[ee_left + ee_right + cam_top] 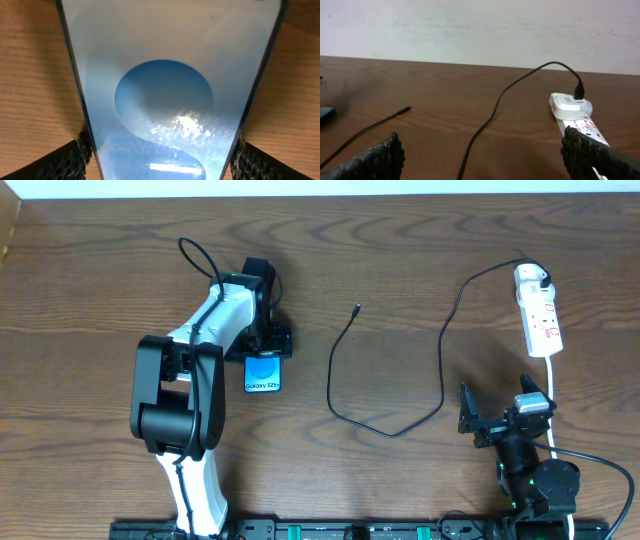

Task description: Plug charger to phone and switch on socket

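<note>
Phone (165,75) clasped by left pincer (160,160) | overhead only: charger (331,385) tip unplugged

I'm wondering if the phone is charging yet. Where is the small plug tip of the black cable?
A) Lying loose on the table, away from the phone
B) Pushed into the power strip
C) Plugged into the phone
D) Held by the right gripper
A: the tip of the cable lies loose on the table, well apart from the phone, with nothing holding it.
</note>
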Controlling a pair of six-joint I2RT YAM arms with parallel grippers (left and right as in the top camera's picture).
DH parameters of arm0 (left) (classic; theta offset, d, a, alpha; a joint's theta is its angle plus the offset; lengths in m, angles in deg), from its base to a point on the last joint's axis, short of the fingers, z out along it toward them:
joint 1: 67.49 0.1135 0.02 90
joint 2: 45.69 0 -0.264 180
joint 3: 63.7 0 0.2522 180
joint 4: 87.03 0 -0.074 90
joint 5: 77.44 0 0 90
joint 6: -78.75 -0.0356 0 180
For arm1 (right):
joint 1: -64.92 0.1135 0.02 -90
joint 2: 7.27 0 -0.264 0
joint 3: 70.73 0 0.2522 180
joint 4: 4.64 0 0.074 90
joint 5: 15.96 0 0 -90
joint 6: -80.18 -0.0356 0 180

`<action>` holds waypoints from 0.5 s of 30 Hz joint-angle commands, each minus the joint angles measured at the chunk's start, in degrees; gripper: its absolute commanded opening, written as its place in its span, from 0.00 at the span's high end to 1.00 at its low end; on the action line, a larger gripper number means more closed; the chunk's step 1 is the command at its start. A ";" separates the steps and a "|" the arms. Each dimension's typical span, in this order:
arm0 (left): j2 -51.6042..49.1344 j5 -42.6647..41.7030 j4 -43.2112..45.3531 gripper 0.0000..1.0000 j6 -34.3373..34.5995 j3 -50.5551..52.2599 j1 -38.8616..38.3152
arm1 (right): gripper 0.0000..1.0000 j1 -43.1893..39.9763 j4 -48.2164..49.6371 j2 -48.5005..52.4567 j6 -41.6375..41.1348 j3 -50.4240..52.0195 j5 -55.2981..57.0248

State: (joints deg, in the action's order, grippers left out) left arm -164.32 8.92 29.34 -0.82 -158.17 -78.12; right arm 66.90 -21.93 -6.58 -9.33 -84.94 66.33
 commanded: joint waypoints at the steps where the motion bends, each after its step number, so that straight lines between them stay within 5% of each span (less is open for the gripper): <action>1: -2.80 1.05 1.33 0.11 0.42 2.05 -0.07 | 0.01 -0.07 -0.13 -0.37 0.44 0.13 0.26; 15: -2.75 1.11 1.31 0.24 0.35 2.03 -0.04 | 0.01 -0.07 -0.13 -0.37 0.44 0.13 0.24</action>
State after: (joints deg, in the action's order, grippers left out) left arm -164.32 8.42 30.19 -0.77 -158.10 -78.16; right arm 66.90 -21.93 -6.58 -9.33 -84.94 66.33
